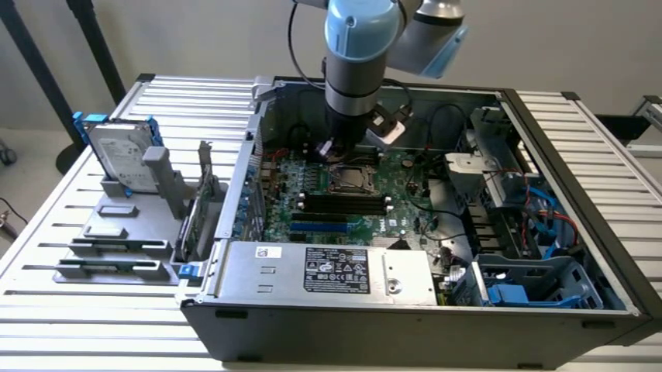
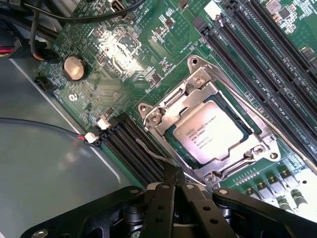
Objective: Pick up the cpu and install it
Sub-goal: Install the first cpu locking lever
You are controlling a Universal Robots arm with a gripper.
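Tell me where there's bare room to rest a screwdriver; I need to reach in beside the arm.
Free: the slatted table on the exterior view's right of the computer case, and the strip in front of the grey holder rack. Crowded: the motherboard around the cpu, where the shut gripper hovers.

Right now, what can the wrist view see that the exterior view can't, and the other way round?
Wrist view alone: the printed lettering on the cpu and the round silver coin battery on the board.
Exterior view alone: the whole computer case on the slatted table, the hard drive in its blue bracket at the exterior view's left, and the labelled power-supply box.
Both: the green motherboard and the cpu lying in its metal socket frame.
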